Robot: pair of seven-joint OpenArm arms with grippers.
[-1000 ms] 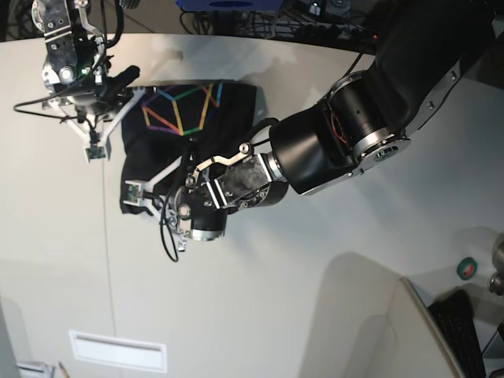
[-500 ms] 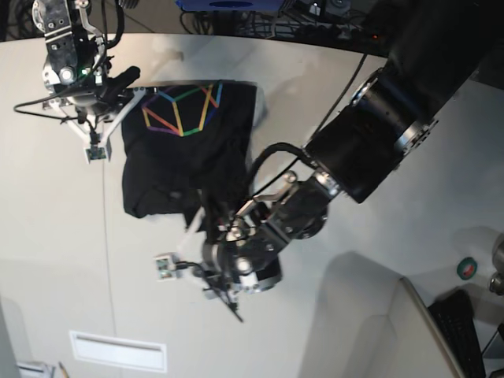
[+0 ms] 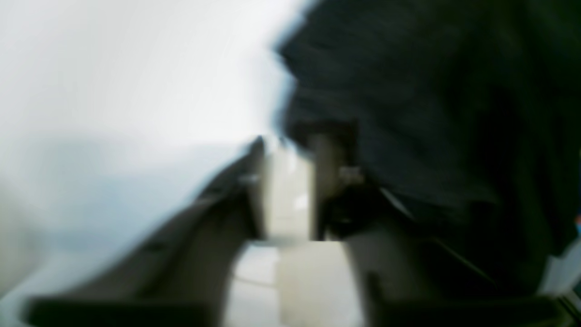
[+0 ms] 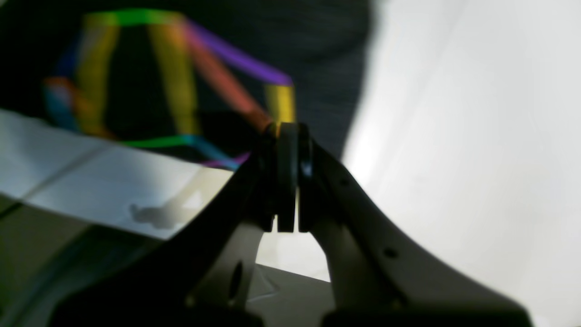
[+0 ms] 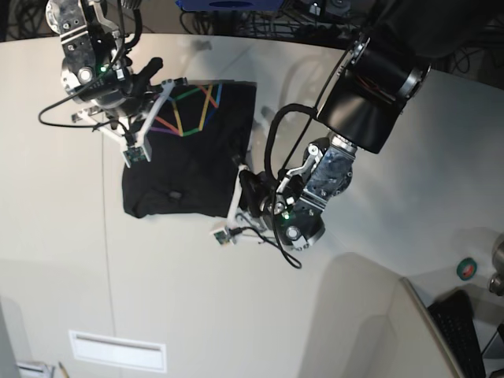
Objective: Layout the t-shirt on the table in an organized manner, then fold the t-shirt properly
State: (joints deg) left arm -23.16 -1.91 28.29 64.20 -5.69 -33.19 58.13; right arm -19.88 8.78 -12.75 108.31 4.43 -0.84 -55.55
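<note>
The black t-shirt (image 5: 189, 169) lies folded into a rough rectangle on the off-white table (image 5: 79, 260), rainbow line print facing up at its far end. My right gripper (image 5: 156, 69) is shut at the print's left corner, with nothing seen between its pads. In the right wrist view its fingertips (image 4: 286, 131) meet in front of the print (image 4: 181, 81). My left gripper (image 5: 242, 183) is at the shirt's right near edge. The left wrist view is blurred. There the left gripper (image 3: 290, 145) is slightly open with bare table in the gap, and one finger (image 3: 333, 150) touches the dark cloth (image 3: 431, 91).
A thin dark seam (image 5: 106, 236) runs down the table left of the shirt. An angled beige panel (image 5: 394, 331) rises at the near right, with a dark keyboard (image 5: 461, 335) and a green-and-red roll (image 5: 466, 268) beyond it. A white slot (image 5: 118, 350) is near the front edge.
My left arm swung out past the shirt's near edge, then back to its right near edge, and its fingers have narrowed. My right gripper moved right, toward the print.
</note>
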